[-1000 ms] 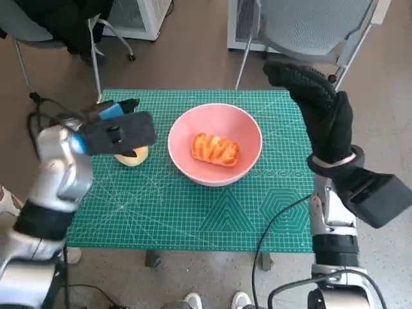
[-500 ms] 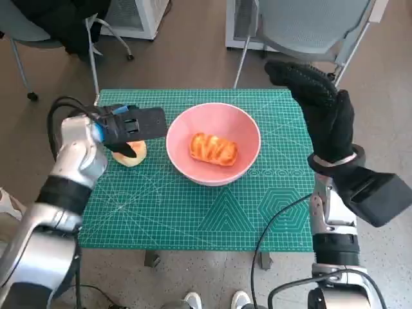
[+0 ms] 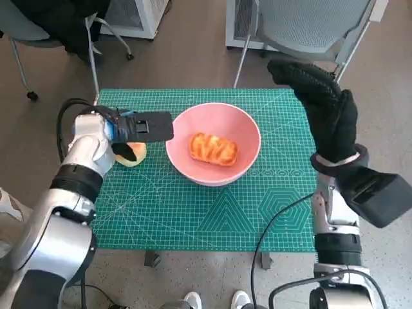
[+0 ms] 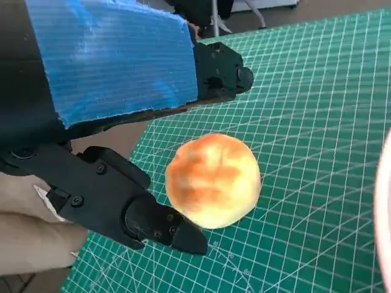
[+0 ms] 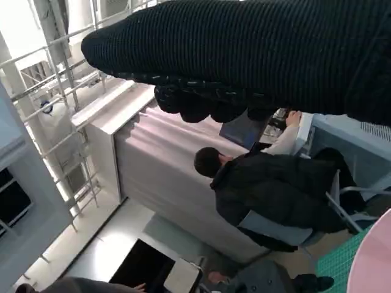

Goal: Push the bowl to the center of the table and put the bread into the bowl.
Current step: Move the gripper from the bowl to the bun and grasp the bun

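At the time of inspection the green cutting mat (image 3: 193, 212) covered the table, its near half bare. The pink bowl (image 3: 214, 143) stood about mid-table, slightly toward the far edge, and the glazed bread (image 3: 213, 149) lay inside it on the bowl floor. The left hand (image 3: 143, 127) hung level beside the bowl's left rim, fingers extended toward the bowl and spread, holding nothing; whether it touched the rim could not be determined. Directly beneath that hand a round bun (image 3: 131, 153) rested on the mat, left of the bowl and apart from it; the left wrist view showed the bun (image 4: 212, 180) between the black fingers (image 4: 146, 220) without being gripped. The right hand (image 3: 322, 109) was raised well above the right side of the table, fingers extended and loosely apart, empty. Beyond the table's far edge stood a grey chair (image 3: 302, 26). The right wrist view showed a seated person (image 5: 275, 189) in dark clothing.
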### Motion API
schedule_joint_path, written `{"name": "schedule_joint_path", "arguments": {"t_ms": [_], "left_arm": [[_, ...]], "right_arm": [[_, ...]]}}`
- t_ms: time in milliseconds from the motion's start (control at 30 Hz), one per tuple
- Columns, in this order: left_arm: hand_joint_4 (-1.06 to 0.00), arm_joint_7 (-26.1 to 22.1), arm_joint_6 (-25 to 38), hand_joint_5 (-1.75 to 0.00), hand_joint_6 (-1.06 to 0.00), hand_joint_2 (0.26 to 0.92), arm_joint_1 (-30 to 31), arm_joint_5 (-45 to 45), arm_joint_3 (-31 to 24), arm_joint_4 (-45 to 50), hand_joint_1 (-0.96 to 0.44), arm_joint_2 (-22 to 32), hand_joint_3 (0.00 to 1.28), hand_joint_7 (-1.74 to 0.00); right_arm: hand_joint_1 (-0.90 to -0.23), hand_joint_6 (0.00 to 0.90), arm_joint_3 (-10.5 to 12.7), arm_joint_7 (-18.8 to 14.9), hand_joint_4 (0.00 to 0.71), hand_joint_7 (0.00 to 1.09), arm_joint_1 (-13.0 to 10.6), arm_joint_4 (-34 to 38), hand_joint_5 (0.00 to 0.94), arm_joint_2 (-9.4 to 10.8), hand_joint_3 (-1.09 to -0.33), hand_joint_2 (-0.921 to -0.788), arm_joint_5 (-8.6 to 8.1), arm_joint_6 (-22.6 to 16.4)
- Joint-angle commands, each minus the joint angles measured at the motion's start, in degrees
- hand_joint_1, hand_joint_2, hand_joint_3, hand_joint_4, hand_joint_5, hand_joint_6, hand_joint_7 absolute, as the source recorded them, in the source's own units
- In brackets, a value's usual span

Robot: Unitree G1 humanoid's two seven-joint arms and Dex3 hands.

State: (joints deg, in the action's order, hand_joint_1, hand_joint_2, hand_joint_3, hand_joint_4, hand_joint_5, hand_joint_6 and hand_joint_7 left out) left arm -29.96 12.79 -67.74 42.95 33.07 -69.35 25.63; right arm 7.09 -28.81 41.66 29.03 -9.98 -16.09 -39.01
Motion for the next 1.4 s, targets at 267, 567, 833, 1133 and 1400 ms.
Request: {"name": "schedule_joint_path", "arguments": {"t_ms": [267, 567, 833, 1133, 1400], "left_arm": [[-0.07, 0.12, 0.57, -0.03, -0.11, 0.728, -2.07, -0.17, 0.58, -4.25, -0.43, -1.43, 0.01, 0.00], [-0.23, 0.37, 0.19, -0.05, -0.10, 0.731, -1.37, -0.53, 0.52, -5.40, -0.41, -1.84, 0.00, 0.00], [-0.24, 0.74, 0.95, -0.03, -0.11, 0.734, -0.93, -0.26, 0.79, -6.24, -0.37, -2.33, 0.00, -0.01], [-0.33, 2.80, 1.08, -0.06, -0.16, 0.743, -0.03, -0.16, 1.01, -6.92, -0.32, -2.84, 0.01, -0.02], [-0.37, 9.64, 1.23, -1.06, -0.29, 0.767, 1.71, -1.95, -1.05, -7.01, -0.12, -3.05, 0.04, -0.02]], "right_arm": [[-0.687, -0.001, 0.41, -0.75, 0.155, 0.50, -1.22, 0.38, 0.003, -1.04, -0.823, -0.921, -0.14, 0.08], [-0.686, -0.001, 0.42, -0.70, 0.152, 0.50, -1.54, -0.20, 0.001, -1.36, -0.823, -0.921, 0.03, 0.17], [-0.694, -0.001, 0.34, -0.30, 0.152, 0.50, -1.88, -1.28, 0.001, -1.62, -0.821, -0.921, 0.39, 0.71], [-0.698, -0.001, 0.28, -0.28, 0.152, 0.51, -2.10, -1.78, 0.001, -1.77, -0.819, -0.921, 0.51, 1.05], [-0.699, -0.001, 0.34, -0.34, 0.152, 0.51, -2.43, -2.66, 0.001, -2.05, -0.819, -0.921, 0.52, 1.75]]}}
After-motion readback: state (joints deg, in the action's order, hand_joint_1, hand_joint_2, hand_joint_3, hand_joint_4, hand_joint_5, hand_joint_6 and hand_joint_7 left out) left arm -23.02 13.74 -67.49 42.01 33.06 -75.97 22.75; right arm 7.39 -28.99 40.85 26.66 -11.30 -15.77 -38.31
